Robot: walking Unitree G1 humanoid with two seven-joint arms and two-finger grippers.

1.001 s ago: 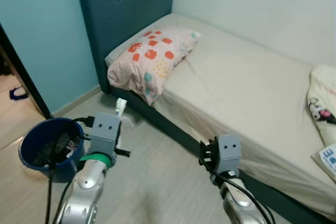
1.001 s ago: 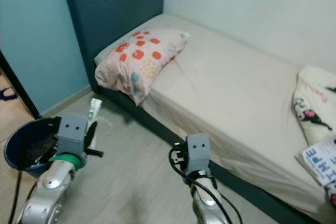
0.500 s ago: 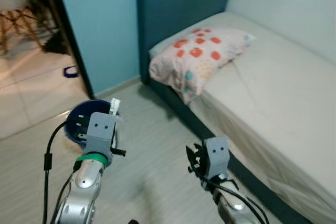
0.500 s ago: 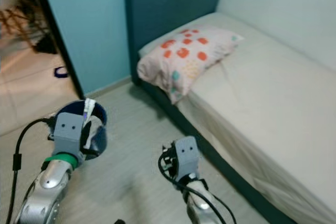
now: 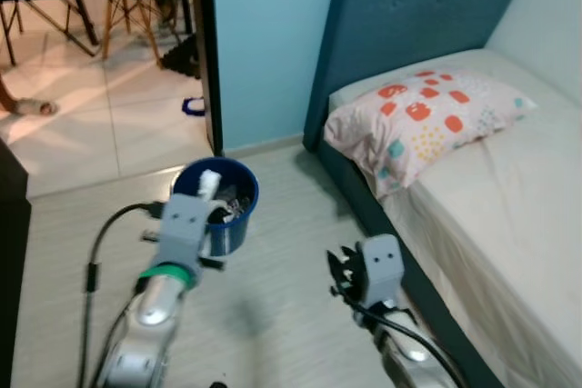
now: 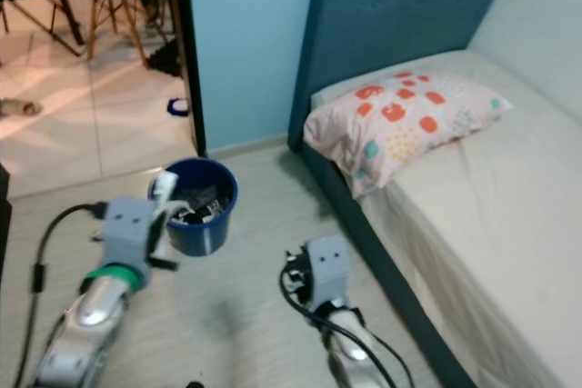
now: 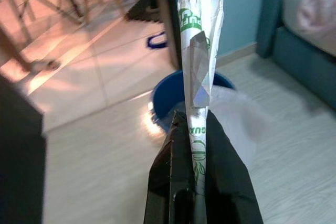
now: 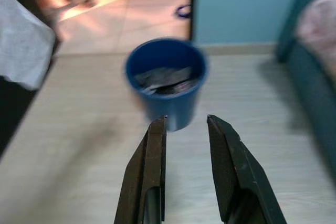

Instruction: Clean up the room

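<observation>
The left gripper [image 7: 192, 129] is clamped on a crumpled white paper wrapper with green print [image 7: 198, 51], which sticks straight out past the fingertips along the line of the fingers. From where I stand, that is the thing that matters: the wrapper's long axis points right at the round dark-blue plastic bin [image 6: 200, 202] on the pale wood-look floor [image 5: 273, 315], and the bin lies just ahead of the gripper, its open mouth partly hidden behind the wrapper's tip in the left wrist view. The bin already has dark scraps in it.

The right gripper [image 8: 185, 124] hangs with its two black fingers parted and holding nothing, also facing the bin but a little further back. The left arm is plainly the nearer one, so I'd judge the drop calls for that arm to carry the wrapper over the rim and let go.

Beyond the bin stand the light-blue wall [image 5: 264, 34] and the open doorway; off to the robot's right is the bed with its spotted pillow [image 5: 423, 120].
</observation>
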